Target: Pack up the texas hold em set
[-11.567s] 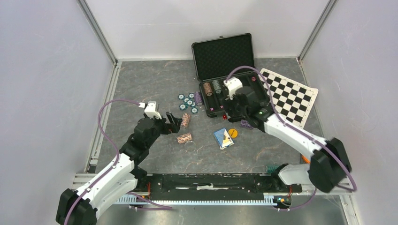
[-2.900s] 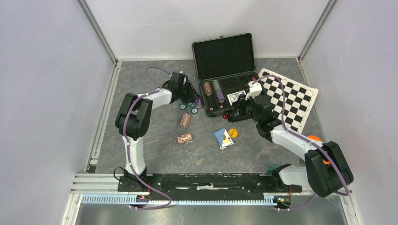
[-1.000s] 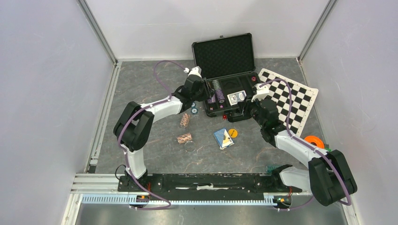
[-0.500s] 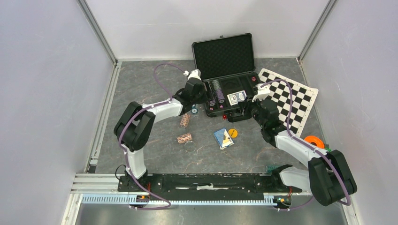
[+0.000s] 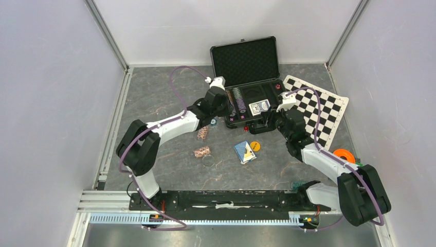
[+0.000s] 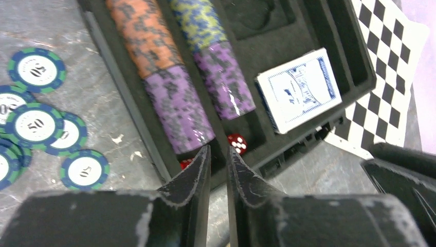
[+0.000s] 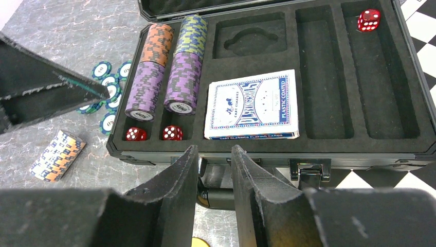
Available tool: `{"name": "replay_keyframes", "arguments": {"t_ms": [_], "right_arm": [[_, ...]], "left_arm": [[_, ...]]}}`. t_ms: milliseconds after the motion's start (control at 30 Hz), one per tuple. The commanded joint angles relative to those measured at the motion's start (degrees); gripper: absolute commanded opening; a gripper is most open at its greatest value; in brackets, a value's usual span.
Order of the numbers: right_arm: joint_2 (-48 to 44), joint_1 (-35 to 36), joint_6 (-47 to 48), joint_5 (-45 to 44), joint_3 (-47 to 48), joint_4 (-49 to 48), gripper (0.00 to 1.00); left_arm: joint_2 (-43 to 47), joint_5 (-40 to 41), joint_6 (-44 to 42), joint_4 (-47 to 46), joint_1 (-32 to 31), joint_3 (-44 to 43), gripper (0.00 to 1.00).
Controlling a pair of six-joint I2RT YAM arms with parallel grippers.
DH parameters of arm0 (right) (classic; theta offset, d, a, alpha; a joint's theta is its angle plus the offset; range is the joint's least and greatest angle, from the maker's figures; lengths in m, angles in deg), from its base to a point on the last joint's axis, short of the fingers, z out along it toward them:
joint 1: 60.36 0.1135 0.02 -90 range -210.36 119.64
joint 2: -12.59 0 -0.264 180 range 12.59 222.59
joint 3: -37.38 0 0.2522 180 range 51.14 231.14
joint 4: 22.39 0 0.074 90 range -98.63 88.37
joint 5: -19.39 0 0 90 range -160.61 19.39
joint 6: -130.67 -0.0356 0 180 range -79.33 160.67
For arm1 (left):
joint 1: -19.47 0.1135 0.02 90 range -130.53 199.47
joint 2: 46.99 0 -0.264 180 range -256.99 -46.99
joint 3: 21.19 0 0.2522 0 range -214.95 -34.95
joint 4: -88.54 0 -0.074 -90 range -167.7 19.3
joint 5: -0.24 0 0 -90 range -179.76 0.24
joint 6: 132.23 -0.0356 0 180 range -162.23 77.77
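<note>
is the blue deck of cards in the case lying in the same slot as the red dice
No, the card deck fills its own compartment, while the red dice sit in the chip rows and a far corner slot.
</note>
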Motion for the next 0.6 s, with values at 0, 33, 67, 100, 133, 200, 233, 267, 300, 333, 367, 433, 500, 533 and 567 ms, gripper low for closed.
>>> {"name": "replay_keyframes", "arguments": {"t_ms": [0, 33, 67, 100, 133, 200, 233, 267, 300, 333, 367, 433, 500, 533, 567], "right_arm": [[-0.2, -0.3, -0.4, -0.1, -0.3, -2.4, 0.36], [-0.1, -0.3, -0.4, 1.3, -0.3, -2.4, 0.36], [-0.2, -0.3, -0.4, 1.4, -0.3, -2.4, 0.36], [-0.1, -0.4, -0.5, 1.4, -0.4, -2.4, 0.36], [-0.2, -0.4, -0.5, 1.4, -0.4, -2.3, 0.36], [-0.3, -0.4, -0.4, 1.3, -0.4, -2.3, 0.36], [-0.3, -0.4, -0.4, 1.3, -0.4, -2.3, 0.36], [-0.3, -0.4, -0.3, 1.2, -0.4, -2.2, 0.36], [-0.3, -0.4, -0.3, 1.1, -0.4, -2.2, 0.36], [-0.3, -0.5, -0.2, 1.1, -0.4, -2.2, 0.36], [-0.2, -0.5, -0.3, 1.1, -0.4, -2.2, 0.36], [-0.1, -0.5, -0.3, 1.1, -0.4, -2.2, 0.36], [-0.1, -0.5, -0.3, 1.0, -0.4, -2.2, 0.36], [0.0, -0.5, -0.2, 1.1, -0.4, -2.2, 0.36], [0.0, -0.5, -0.2, 1.1, -0.4, -2.2, 0.36]], "left_arm": [[2.6, 0.1, -1.7, 0.6, -1.7, 0.5, 0.18], [2.2, -0.4, -1.4, 0.6, -1.7, 0.3, 0.16], [1.6, -0.6, -1.2, 0.6, -1.7, 0.2, 0.14], [1.2, -1.0, -1.0, 0.6, -1.7, 0.0, 0.14], [0.8, -1.1, -1.0, 0.6, -1.7, -0.4, 0.13], [0.0, -1.6, -0.9, 0.6, -1.7, -1.0, 0.12], [-0.5, -2.0, -1.0, 0.6, -1.7, -1.4, 0.10], [-1.0, -2.5, -1.1, 0.6, -1.7, -1.8, 0.08], [-1.6, -2.9, -1.1, 2.2, -1.7, -2.3, 0.08], [-2.2, -3.1, -1.1, 2.4, -1.7, -2.6, 0.08], [-2.7, -3.3, -1.0, 2.4, -1.7, -2.8, 0.07], [-3.9, -3.3, -0.8, 2.5, -1.6, -3.1, 0.06], [-4.7, -2.8, -0.7, 2.5, -1.6, -3.5, 0.05], [-5.0, -2.4, -0.8, 2.5, -1.7, -3.7, 0.05], [-5.3, -2.0, -1.1, 2.6, -1.7, -3.9, 0.05]]}}
